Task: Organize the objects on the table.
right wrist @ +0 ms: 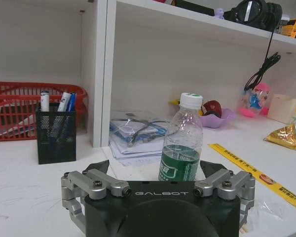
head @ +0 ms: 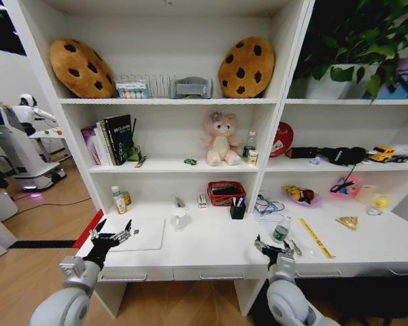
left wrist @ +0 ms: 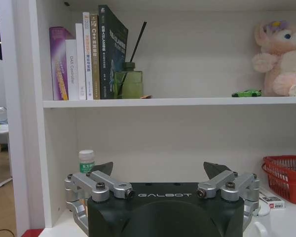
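Note:
My left gripper [head: 113, 232] hovers open over the silver laptop [head: 137, 234] at the left end of the white table [head: 211, 246]. In the left wrist view the open left gripper [left wrist: 160, 170] faces the shelving, with a small white-capped bottle [left wrist: 86, 161] just beyond one finger. My right gripper [head: 275, 246] is open near the front edge, just short of a clear bottle with a green label [head: 281, 231]. In the right wrist view that bottle [right wrist: 182, 143] stands upright in line with the gap of the right gripper [right wrist: 155, 168]. A yellow ruler [head: 316, 238] lies to the right of it.
A black mesh pen holder [head: 237, 209] and a red basket [head: 226, 192] stand at the back of the table. Papers with glasses [right wrist: 137, 136] lie behind the bottle. A tiny green toy car [head: 190, 161] and a pink teddy bear [head: 221, 139] sit on the shelf above.

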Motion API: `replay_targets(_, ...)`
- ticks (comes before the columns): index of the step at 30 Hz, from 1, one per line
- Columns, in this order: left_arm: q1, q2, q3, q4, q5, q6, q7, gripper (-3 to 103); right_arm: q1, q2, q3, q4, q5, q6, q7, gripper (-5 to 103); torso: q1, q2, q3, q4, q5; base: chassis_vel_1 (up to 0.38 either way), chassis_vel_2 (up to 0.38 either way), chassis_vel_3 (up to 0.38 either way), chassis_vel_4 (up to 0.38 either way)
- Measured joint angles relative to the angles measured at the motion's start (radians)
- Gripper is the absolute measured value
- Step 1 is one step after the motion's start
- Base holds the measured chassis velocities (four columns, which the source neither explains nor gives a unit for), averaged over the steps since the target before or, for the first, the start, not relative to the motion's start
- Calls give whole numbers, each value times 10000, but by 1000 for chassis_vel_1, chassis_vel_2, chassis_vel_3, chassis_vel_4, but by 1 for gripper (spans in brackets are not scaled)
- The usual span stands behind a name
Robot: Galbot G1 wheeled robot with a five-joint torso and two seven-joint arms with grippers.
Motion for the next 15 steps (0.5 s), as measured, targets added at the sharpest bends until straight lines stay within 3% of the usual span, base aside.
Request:
replay_targets(8, 0, 0, 0, 0, 0, 0, -1, 100, 870, 237, 16, -1238, -393, 577, -819, 100, 0, 0, 0, 0, -3, 0, 0, 0, 0)
replay_targets(15, 0, 0, 0, 0, 0, 1, -2, 100, 1106, 433, -30, -1706, -563, 882, -645, 100, 0, 0, 0, -1, -2, 0, 0, 0, 0)
